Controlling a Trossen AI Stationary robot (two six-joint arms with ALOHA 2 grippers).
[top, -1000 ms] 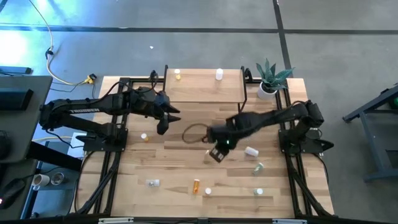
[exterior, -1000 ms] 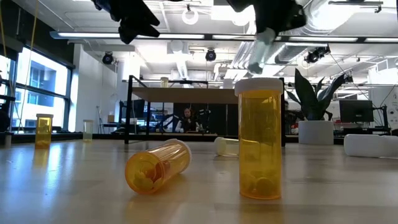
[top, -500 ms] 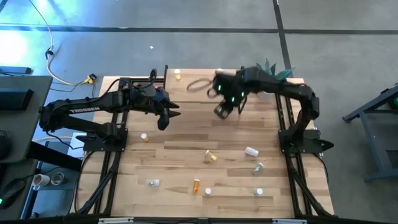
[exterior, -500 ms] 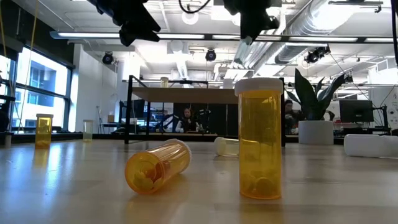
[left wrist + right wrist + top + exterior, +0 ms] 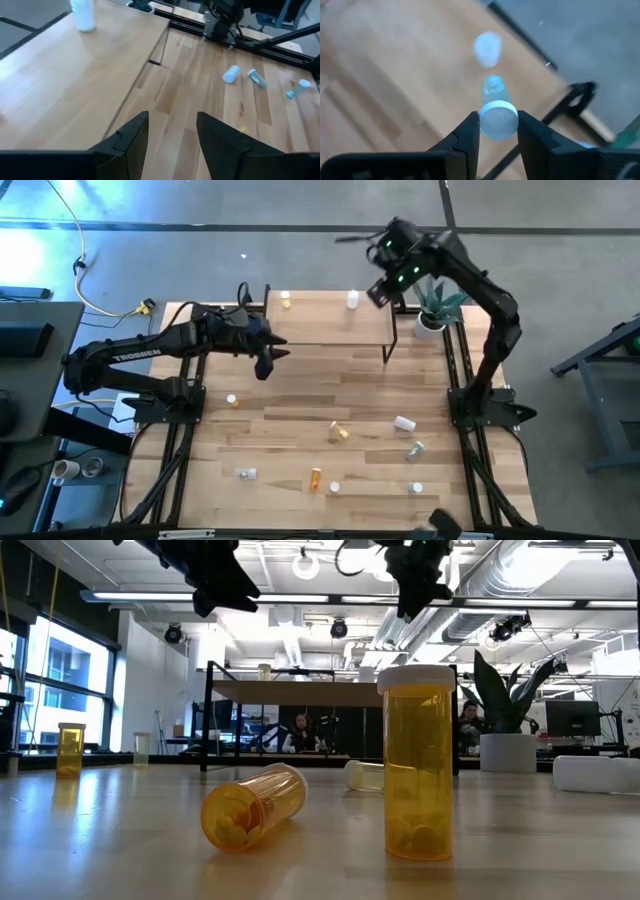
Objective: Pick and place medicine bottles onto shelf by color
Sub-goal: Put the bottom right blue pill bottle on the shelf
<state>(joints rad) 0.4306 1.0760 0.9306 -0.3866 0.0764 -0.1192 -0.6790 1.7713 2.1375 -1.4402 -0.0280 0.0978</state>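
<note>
Right wrist view: what does the right gripper (image 5: pixel 498 122) hold?
— A clear bottle (image 5: pixel 493 91), pinched at its white cap, high over the shelf (image 5: pixel 320 320) near a white bottle (image 5: pixel 352 300).
And the left gripper (image 5: pixel 172 125)?
— Jaws apart, empty, at the shelf's front edge.
How will the bottle handle?
— Light, stiff, smooth and round, I'd judge, so it may twist. The ribbed cap grips best.
Contents?
— Can't tell. The orange bottle (image 5: pixel 417 765) on the table shows pills.

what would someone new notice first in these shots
The right gripper, raised high over the far right corner of the shelf, is shut on a clear bottle with a white cap. In the low view, an upright orange bottle fills the foreground, with another orange bottle lying beside it.
</note>
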